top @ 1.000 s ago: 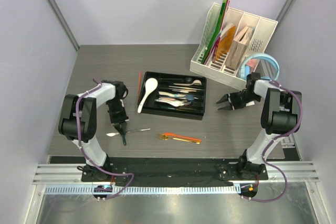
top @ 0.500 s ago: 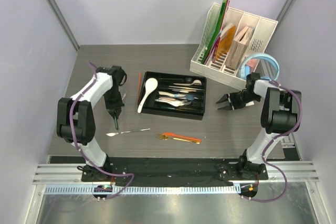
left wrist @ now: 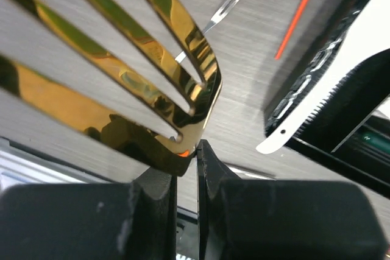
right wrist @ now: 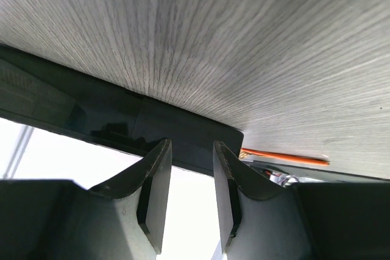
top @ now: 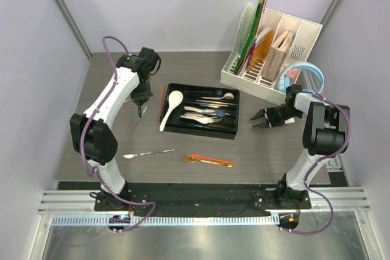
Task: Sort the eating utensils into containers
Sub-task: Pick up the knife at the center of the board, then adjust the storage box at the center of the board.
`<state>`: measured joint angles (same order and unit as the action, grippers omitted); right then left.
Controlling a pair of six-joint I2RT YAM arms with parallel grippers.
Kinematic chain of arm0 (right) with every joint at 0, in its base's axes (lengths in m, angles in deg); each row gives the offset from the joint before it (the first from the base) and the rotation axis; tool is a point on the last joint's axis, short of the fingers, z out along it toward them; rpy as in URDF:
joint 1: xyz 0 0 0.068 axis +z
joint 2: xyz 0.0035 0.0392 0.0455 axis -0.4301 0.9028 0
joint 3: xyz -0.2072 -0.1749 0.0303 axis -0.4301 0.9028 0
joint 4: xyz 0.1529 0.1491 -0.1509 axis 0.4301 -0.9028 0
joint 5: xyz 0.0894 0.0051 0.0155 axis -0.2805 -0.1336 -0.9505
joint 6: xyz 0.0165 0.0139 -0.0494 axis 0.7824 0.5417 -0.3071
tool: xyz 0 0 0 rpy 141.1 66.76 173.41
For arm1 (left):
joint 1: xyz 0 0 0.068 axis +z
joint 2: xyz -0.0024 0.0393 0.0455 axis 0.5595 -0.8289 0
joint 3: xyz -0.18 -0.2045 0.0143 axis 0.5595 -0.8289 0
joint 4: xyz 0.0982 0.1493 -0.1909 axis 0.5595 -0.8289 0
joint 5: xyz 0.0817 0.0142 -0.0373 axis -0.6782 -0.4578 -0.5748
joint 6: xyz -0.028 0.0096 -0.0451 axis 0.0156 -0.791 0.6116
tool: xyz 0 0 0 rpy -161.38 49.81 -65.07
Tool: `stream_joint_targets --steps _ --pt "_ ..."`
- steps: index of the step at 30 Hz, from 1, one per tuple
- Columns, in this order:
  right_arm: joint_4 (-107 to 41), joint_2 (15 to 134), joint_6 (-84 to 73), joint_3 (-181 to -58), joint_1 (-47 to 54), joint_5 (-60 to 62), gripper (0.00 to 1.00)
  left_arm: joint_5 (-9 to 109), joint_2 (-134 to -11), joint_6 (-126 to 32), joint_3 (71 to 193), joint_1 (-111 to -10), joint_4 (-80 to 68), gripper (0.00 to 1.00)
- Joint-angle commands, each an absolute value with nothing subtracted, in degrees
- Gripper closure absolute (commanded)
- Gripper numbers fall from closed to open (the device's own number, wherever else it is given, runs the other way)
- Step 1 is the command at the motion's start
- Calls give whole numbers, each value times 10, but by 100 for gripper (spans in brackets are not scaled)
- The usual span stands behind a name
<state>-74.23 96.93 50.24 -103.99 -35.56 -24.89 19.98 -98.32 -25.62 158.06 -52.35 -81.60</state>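
Utensils, top view: most are lying in the black tray (top: pixel 198 132) at centre; a steel spoon (top: pixel 148 153) and orange pieces (top: pixel 209 160) are lying on the table (top: pixel 109 144) below it.
Left gripper (top: pixel 141 109), top view: hanging left of the black tray, pinching a gold fork (top: pixel 136 121).
Left wrist view: fingers (left wrist: pixel 152 193) are gripping the gold fork's neck, tines filling the upper left.
Right gripper (top: pixel 259 118), top and wrist views: hovering right of the black tray, jaws standing apart, holding nothing.

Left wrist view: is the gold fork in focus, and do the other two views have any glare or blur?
Left wrist: the gold fork sits right at the lens, soft-edged and full of mirror reflections, while the table behind is sharper. Right wrist: wood grain is crisp, but the lower left behind the right gripper is blown out white. Top external: even light, soft shadows, sharp throughout.
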Motion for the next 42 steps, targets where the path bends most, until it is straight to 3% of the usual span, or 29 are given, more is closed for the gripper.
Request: stream_joint_targets --steps 1,10,23,37,42 --pt "-748 934 537 -1048 -351 -251 61 168 -998 -254 1627 -537 -820 100" --pt "-752 937 568 -1037 -349 -255 61 180 -1005 -305 1569 -616 -797 100" --pt "-911 1017 483 -1150 -346 -228 62 70 -1064 -261 1661 -655 -856 100" --pt "-835 983 518 -1125 -320 -271 61 39 -1057 -235 1716 -697 -896 100" --pt "-905 998 414 -1273 -297 -267 58 25 -1026 -216 1690 -703 -885 100"
